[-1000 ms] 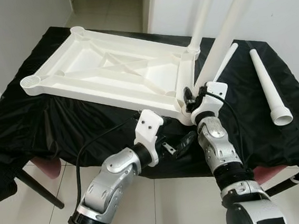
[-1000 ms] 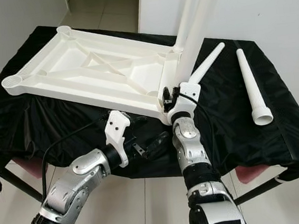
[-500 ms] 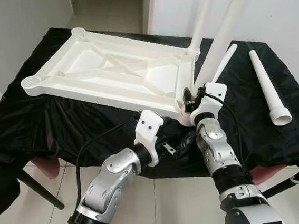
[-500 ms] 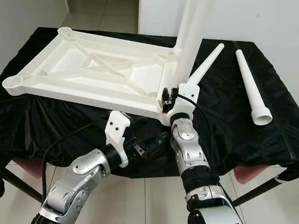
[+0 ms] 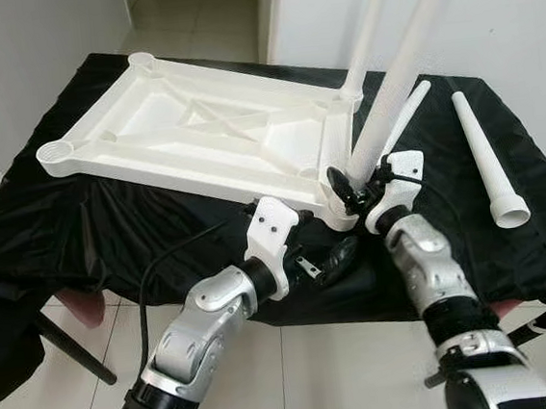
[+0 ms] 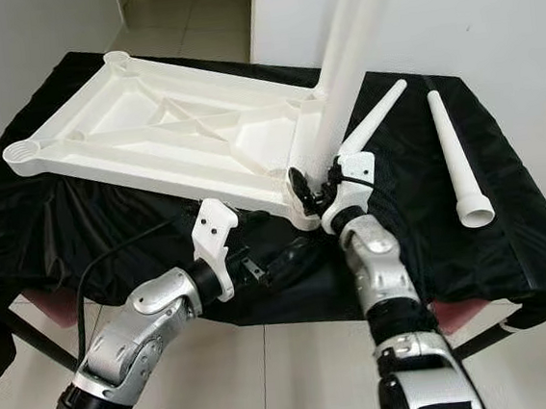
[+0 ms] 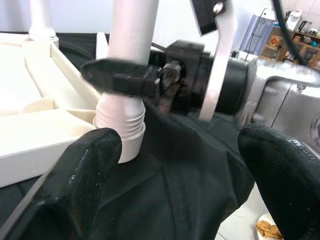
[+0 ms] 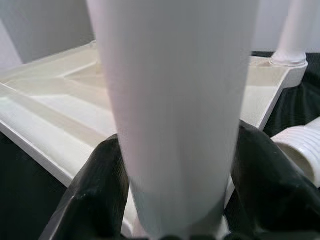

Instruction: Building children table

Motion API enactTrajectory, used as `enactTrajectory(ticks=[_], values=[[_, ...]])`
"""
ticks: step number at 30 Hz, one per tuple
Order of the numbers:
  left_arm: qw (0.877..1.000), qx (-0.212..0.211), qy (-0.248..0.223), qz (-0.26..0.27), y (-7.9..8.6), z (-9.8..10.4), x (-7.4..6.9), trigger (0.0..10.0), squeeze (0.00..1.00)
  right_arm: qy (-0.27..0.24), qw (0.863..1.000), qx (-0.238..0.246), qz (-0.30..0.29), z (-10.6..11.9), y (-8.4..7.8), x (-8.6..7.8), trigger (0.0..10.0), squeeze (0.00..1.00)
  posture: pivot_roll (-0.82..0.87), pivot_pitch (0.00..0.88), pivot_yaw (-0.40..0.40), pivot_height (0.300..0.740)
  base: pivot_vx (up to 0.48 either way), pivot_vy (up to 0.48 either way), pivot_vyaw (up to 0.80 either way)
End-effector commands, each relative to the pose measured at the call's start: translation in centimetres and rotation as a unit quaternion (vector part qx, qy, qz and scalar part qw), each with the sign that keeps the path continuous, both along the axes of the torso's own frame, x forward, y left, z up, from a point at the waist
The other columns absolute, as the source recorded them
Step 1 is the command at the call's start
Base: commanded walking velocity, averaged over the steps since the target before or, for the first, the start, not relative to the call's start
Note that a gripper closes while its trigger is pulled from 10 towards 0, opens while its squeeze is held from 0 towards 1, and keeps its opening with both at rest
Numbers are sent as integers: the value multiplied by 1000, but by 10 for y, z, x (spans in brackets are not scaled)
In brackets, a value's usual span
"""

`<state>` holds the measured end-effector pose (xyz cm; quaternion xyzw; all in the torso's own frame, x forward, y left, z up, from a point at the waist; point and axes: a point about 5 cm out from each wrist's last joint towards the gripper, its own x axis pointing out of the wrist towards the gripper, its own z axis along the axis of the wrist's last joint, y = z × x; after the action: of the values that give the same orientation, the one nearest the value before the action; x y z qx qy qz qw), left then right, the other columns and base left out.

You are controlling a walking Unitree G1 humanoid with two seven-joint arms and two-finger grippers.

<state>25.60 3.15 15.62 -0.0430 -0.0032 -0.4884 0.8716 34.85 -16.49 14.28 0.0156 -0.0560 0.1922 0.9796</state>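
— Black cloth (image 5: 82,232) covers the work surface, with pale floor tiles below and white walls behind. What lies on it?

— An upturned white tabletop (image 5: 199,139), ribs facing up, with open round sockets at its two corners on the robot's left.

— And the legs?

— One fitted leg (image 5: 368,26) stands in the tabletop's far right corner. A second leg, the near leg (image 5: 398,76), rises tilted from the tabletop's near right corner socket; the left wrist view shows its ribbed foot (image 7: 120,127) seated at that corner. Two loose legs lie on the cloth past the tabletop's right end: one loose leg (image 5: 408,114) just beside that end, the outer loose leg (image 5: 489,159) farther right, wide end towards the robot.

— Where are the grippers?

— The right gripper (image 5: 353,182) is at the near right corner, its black fingers (image 8: 265,175) open around the near leg low down, one on each side, not gripping it. The left gripper (image 5: 328,257) hangs just below the tabletop's near edge, in front of the draped cloth, its fingers (image 7: 80,185) spread wide apart and holding nothing.
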Motion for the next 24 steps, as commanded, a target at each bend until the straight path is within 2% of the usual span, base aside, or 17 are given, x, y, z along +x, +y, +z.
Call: enactTrajectory(ticks=[1,6,7,10,24], values=[[999,3,-14,-34,-3,3,-1,10000,0,16,999,-8,26,-3,-2,1,10000,0,82,0,-72,740,0,0,0],[999,1,-14,-32,-3,3,-1,10000,0,29,995,-52,84,-5,-14,4,10000,0,86,0,-71,740,0,0,0],[999,1,-14,-32,-3,3,-1,10000,0,29,995,-52,84,-5,-14,4,10000,0,86,0,-71,740,0,0,0],[999,-1,-14,-29,-3,4,-1,10000,0,44,988,-69,134,-6,-16,7,10000,0,96,0,-73,740,0,0,0],[1000,-2,-14,-20,0,6,0,10000,0,57,982,-89,155,-2,-17,16,10000,0,111,0,-78,740,0,0,0]])
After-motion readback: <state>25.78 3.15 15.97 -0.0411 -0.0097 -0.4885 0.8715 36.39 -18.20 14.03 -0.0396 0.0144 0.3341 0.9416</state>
